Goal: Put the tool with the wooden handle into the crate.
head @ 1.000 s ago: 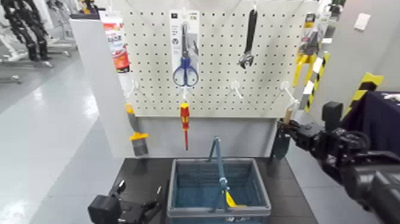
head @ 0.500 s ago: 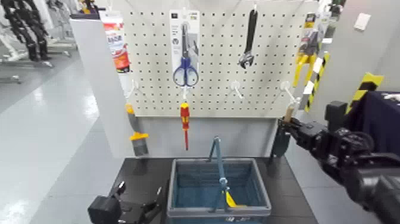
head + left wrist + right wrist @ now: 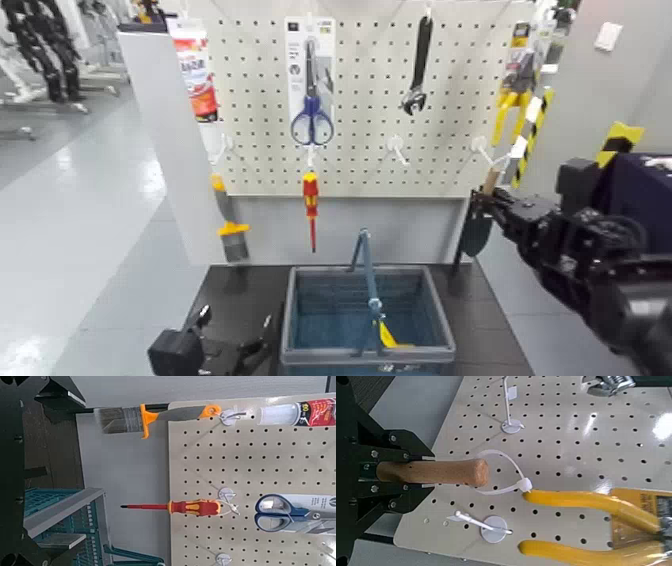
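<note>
My right fingers point(image 3: 406, 472) are clamped on the trowel point(image 3: 476, 232), handle in grip, blade hanging down right of the crate point(image 3: 443, 318). Best: carry it over high, clear of the upright bail point(image 3: 370, 275), lower blade-first. Yellow item point(image 3: 388, 335) inside. Left fingers point(image 3: 240, 342) idle, apart, beside crate.
</note>
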